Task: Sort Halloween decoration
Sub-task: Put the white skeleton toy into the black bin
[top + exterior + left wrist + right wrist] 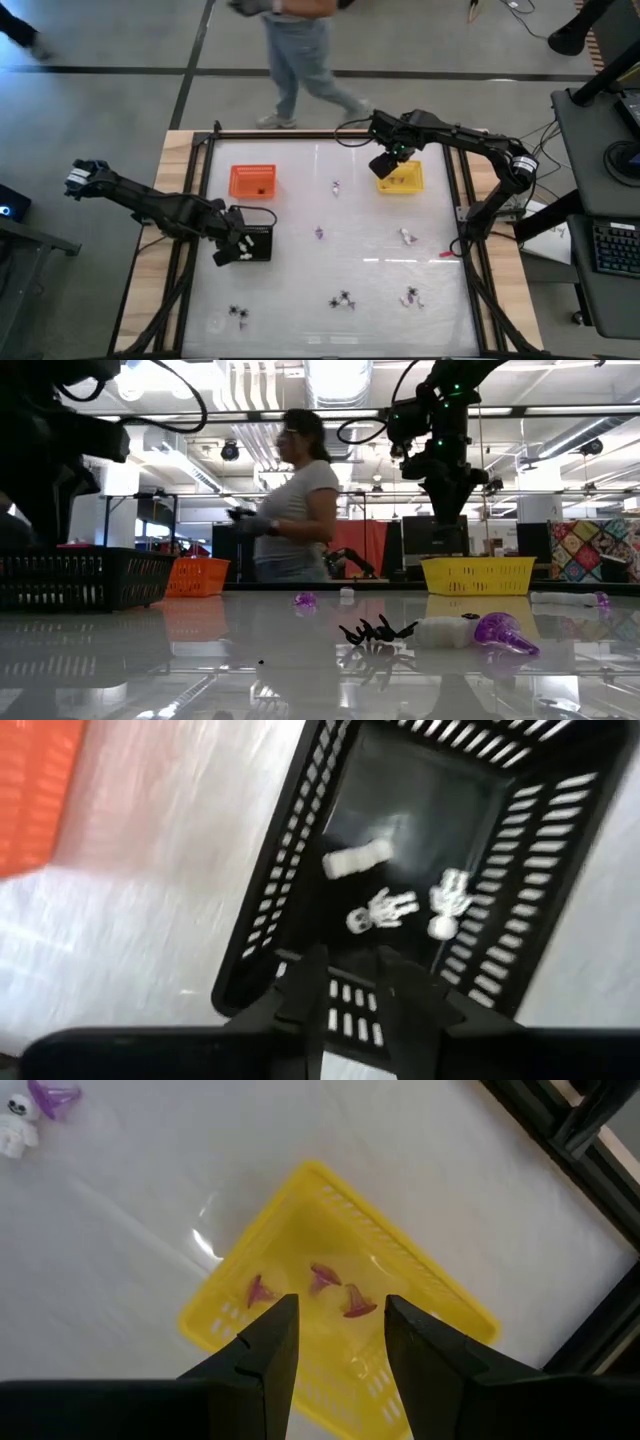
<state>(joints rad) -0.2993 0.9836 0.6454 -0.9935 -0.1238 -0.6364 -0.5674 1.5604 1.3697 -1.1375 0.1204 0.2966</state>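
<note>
My left gripper (352, 995) hangs open above the near wall of the black tray (262, 243), pointing down, with nothing between its fingers. Three white trinkets (383, 910) lie on that tray's floor. My right gripper (340, 1330) is open over the yellow tray (420, 1295), where three purplish-brown trinkets (322, 1277) lie. The orange tray (252, 180) stands at the far left. Loose trinkets lie on the glossy table: black spider-like ones (343, 300) (237, 314), a purple one (320, 232) and white ones (406, 237).
A person (300, 500) walks behind the table's far edge. In the low view a black spider (375, 632), a white trinket (440, 632) and a purple one (500, 632) lie near the front. A dark frame (465, 200) borders the table's sides.
</note>
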